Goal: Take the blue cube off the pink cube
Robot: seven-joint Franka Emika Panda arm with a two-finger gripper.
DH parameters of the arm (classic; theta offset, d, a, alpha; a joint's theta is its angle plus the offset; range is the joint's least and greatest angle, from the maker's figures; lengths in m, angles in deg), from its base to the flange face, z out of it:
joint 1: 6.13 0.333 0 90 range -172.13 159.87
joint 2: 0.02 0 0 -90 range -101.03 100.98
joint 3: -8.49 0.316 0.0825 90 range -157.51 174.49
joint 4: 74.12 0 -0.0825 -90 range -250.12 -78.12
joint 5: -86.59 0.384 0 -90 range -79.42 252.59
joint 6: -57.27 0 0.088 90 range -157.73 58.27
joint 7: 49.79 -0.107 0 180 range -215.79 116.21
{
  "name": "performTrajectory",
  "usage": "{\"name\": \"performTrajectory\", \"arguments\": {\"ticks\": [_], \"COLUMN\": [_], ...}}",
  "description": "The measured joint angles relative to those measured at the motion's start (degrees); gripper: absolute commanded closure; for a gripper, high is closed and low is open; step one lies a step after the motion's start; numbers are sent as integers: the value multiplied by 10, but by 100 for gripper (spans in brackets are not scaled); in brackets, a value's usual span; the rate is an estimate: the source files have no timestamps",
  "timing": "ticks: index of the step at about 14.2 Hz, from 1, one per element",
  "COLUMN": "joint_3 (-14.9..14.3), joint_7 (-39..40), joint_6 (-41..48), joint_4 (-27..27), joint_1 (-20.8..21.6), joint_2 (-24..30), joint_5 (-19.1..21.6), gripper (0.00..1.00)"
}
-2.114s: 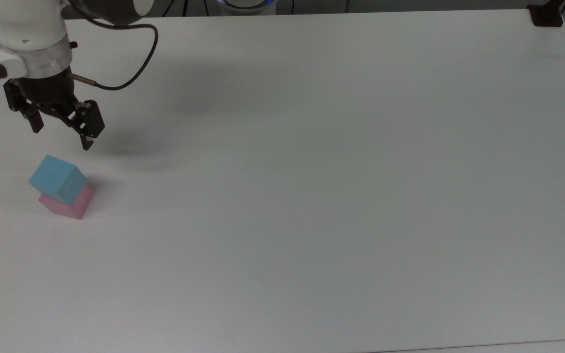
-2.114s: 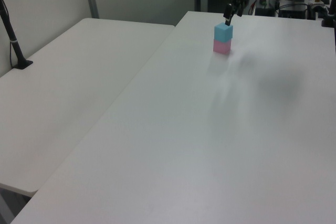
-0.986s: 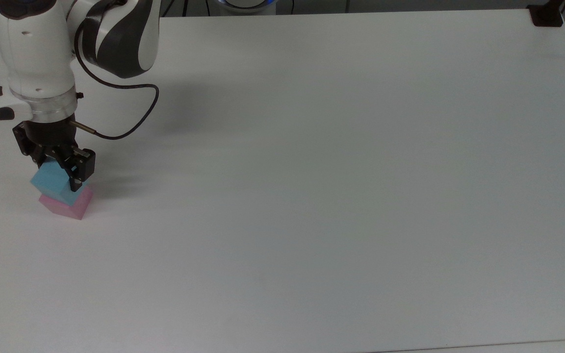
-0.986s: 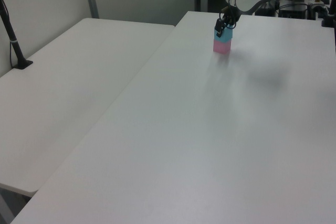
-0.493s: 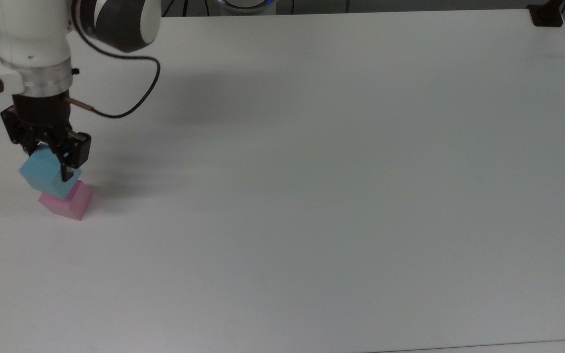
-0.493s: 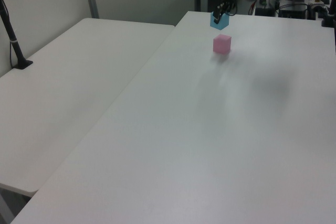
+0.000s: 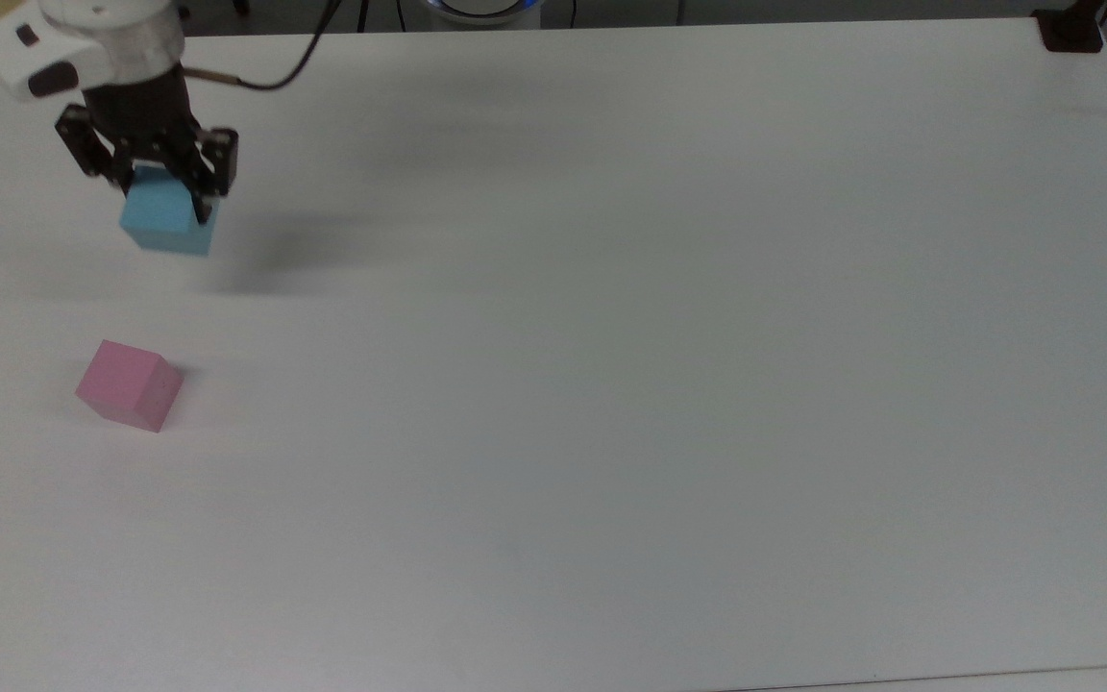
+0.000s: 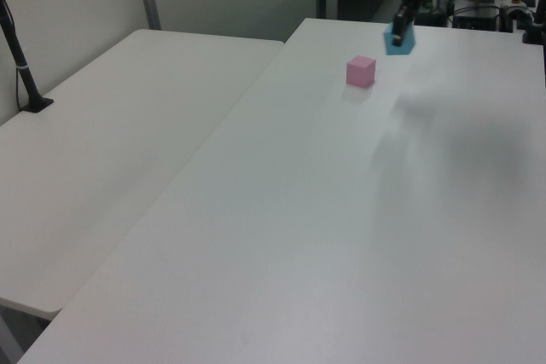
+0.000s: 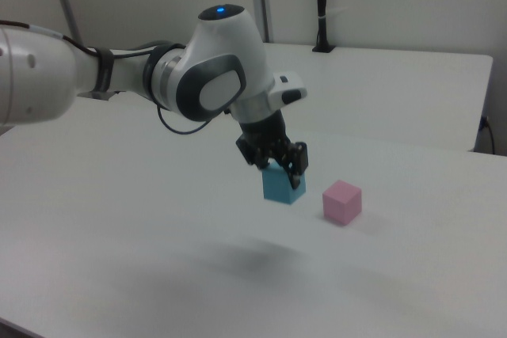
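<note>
The pink cube (image 7: 127, 385) (image 8: 361, 71) (image 9: 342, 201) sits alone on the white table (image 7: 611, 336), near the top view's left edge. The blue cube (image 7: 167, 219) (image 8: 399, 39) (image 9: 283, 185) is held in my gripper (image 7: 161, 197) (image 9: 279, 170), which is shut on its upper part. In the top view the blue cube is well above the pink one in the picture; in the right view it is just to the pink cube's left, apart from it. Its underside is clear of the table.
A black post base (image 7: 1070, 29) stands at the table's far right corner in the top view. A second white table (image 8: 111, 151) adjoins in the left view, with a black pole (image 8: 21, 66) on it. Cables and equipment (image 8: 478, 6) lie behind the arm.
My gripper closed on the blue cube, lifted it off the pink cube and carried it upward and slightly right in the top view. The pink cube stayed put.
</note>
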Motion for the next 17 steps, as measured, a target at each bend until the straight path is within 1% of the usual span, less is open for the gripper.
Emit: {"name": "performTrajectory", "arguments": {"ticks": [3, 5, 7, 10, 12, 13, 14, 15, 17], "joint_3": [-53, -83, -93, -93, -93, -93, -93, -93, -93], "joint_7": [105, 158, 200, 228, 239, 242, 243, 243, 243], "joint_6": [26, 28, 28, 2, -25, -36, -38, -38, -38], "joint_4": [-52, -68, -78, -81, -81, -80, -78, -77, -78], "joint_1": [0, -7, -20, -27, -30, -31, -31, -32, -32], "joint_2": [40, 41, 24, -28, -62, -74, -77, -76, -77], "joint_5": [0, 0, 0, 0, 0, 0, 0, 0, 0], "gripper": [59, 58, 56, 47, 45, 40, 25, 0, 0]}}
